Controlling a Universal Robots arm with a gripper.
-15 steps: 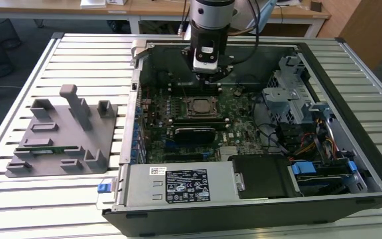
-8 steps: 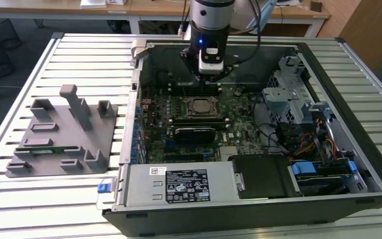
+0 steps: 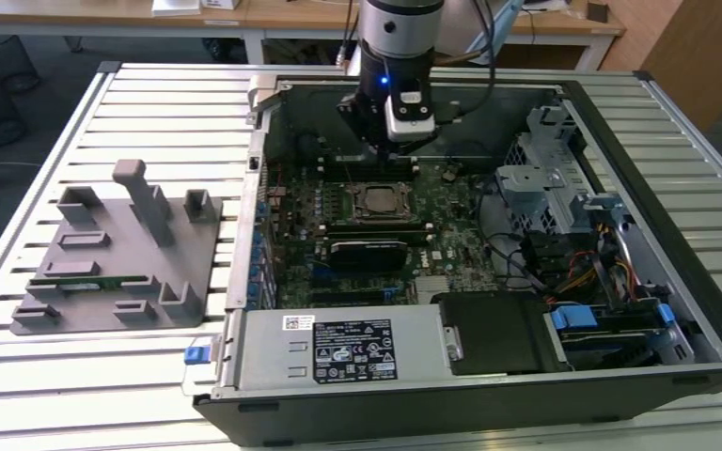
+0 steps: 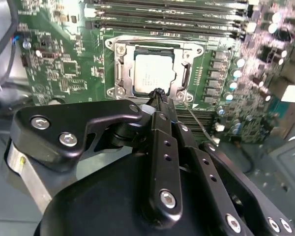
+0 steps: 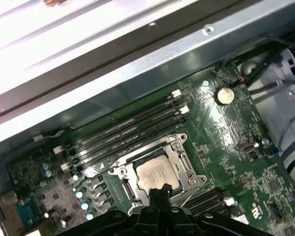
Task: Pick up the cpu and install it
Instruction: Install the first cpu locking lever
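The cpu (image 4: 155, 73), a flat square chip with a matte silver top, lies seated in the metal socket frame (image 4: 119, 73) on the green board (image 4: 59, 64), inside the open dark case (image 3: 525, 406). The black gripper (image 4: 158, 94) hangs just over the chip's edge, its fingers pressed together on nothing.

At the exterior view's top centre, the arm (image 3: 401, 28) is a silver-grey cylinder ending in black, with 1 blue light (image 3: 386, 81) and a white block (image 3: 410, 119). In the second wrist view the gripper (image 4: 158, 94) is black, its linkage bars (image 4: 163, 162) dotted with silver screws (image 4: 40, 122).
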